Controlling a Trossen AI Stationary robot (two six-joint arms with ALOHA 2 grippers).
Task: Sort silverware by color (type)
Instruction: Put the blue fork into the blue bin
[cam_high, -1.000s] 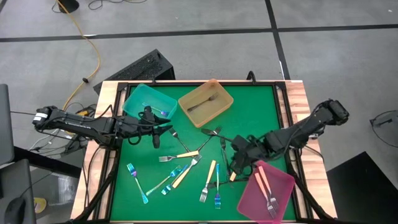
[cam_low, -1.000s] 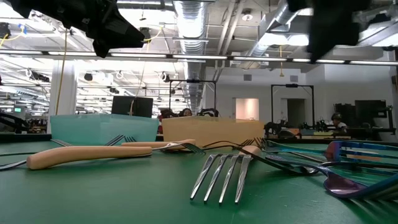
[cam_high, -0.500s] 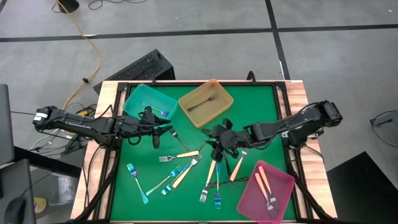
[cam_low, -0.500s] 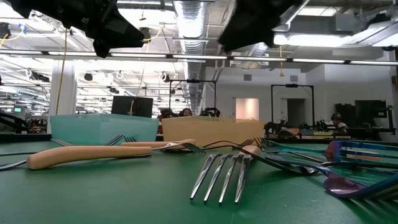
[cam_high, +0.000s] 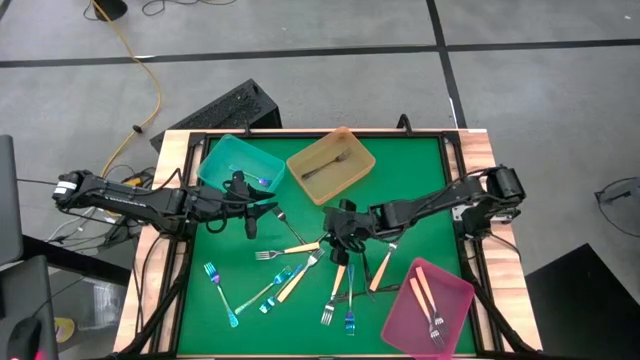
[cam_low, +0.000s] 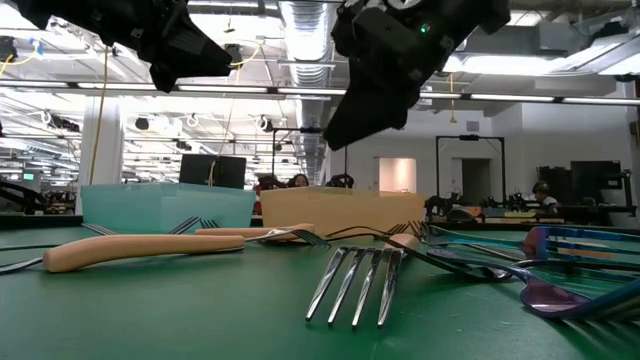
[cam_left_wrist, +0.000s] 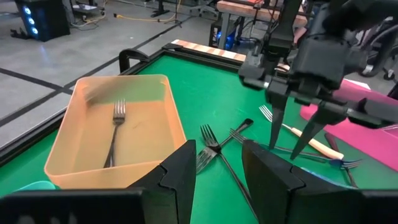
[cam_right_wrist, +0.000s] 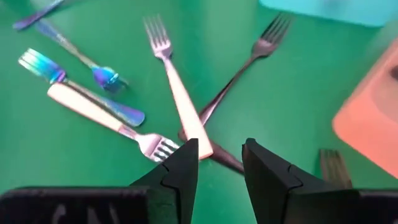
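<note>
The right arm (cam_high: 440, 205) has swung away from the pink tray (cam_high: 447, 300), which holds cream pieces, to the middle of the mat. It looks ready to pick the next piece. Its right gripper (cam_high: 343, 232) hangs with fingers spread and empty, right over a cream fork (cam_right_wrist: 177, 87) crossing a dark fork (cam_right_wrist: 239, 71). The left gripper (cam_high: 262, 208) has stayed beside the teal tray (cam_high: 215, 160), spread and empty.
</note>
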